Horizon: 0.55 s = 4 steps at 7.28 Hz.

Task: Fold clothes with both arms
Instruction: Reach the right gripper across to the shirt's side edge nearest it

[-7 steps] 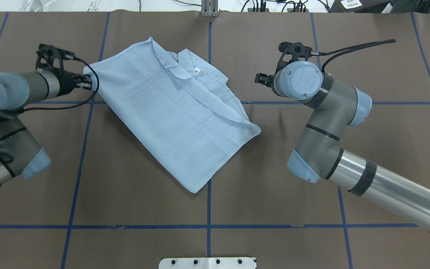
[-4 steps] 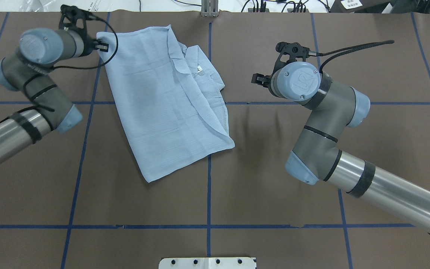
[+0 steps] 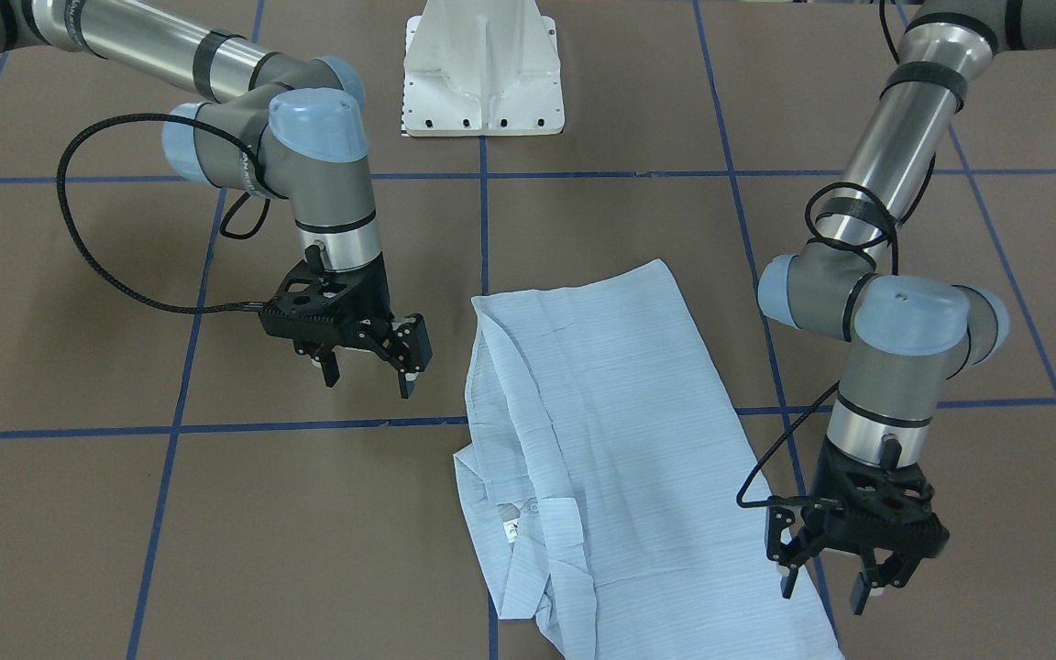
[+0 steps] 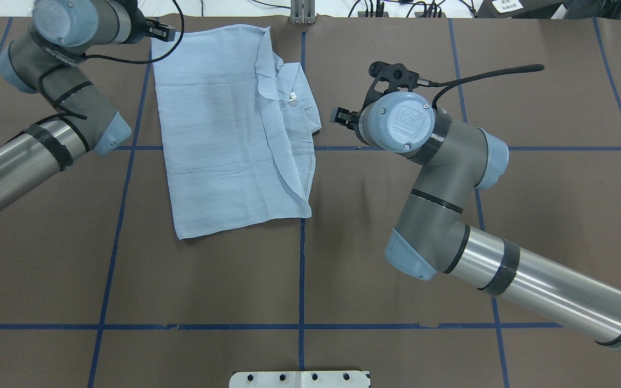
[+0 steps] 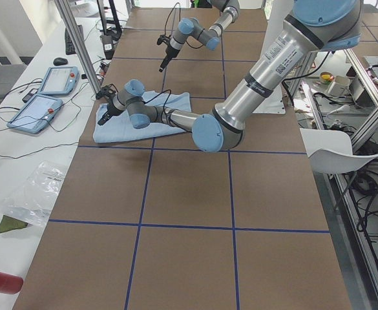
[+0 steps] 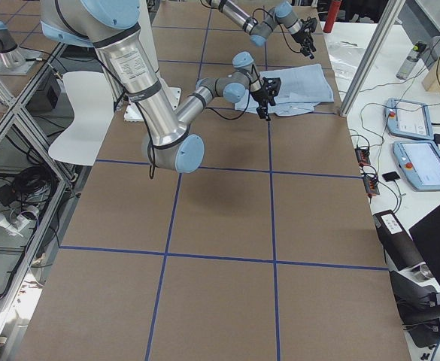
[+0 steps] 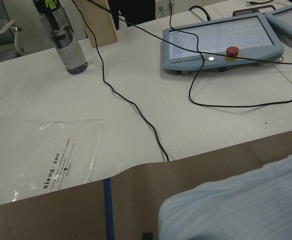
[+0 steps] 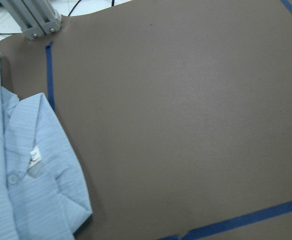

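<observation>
shirt (image 4: pixel 224 134): light blue, fine stripes | table (image 4: pixel 397 355): brown, blue grid lines

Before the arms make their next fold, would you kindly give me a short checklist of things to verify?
1. Black two-finger left gripper open, clamped on nothing: ok.
2. Black right gripper open, empty, apart from the cloth: ok.
3. Thin light-blue striped shirt wholly on the brown table cover: ok.
4. Shirt lying smooth: not ok; the collar side is folded over and rumpled.
5. Left arm's black cable clear of the shirt: cannot tell; it loops over the far corner.
</observation>
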Each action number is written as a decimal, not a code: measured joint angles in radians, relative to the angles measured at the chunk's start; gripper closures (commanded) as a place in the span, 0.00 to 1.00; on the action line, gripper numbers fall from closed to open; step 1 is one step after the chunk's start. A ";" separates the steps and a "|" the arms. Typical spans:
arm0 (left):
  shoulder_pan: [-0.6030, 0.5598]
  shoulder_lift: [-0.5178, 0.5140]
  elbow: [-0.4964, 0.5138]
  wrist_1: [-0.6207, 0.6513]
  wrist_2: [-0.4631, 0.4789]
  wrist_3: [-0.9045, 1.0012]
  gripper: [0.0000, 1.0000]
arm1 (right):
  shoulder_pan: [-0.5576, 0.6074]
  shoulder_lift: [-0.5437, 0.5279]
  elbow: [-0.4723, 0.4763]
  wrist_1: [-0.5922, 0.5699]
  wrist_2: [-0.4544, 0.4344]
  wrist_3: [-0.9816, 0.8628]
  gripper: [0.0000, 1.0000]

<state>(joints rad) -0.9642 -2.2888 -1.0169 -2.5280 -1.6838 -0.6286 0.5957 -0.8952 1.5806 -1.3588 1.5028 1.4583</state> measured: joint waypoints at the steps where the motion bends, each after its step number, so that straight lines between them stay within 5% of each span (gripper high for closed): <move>1: -0.009 0.043 -0.058 -0.002 -0.052 0.014 0.00 | -0.020 0.064 -0.010 -0.085 -0.002 0.006 0.00; 4: -0.015 0.114 -0.151 -0.003 -0.087 0.014 0.00 | -0.109 0.342 -0.283 -0.238 -0.093 -0.045 0.00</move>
<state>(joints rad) -0.9789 -2.1750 -1.1680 -2.5307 -1.7704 -0.6142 0.4865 -0.5537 1.2973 -1.5971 1.4096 1.4136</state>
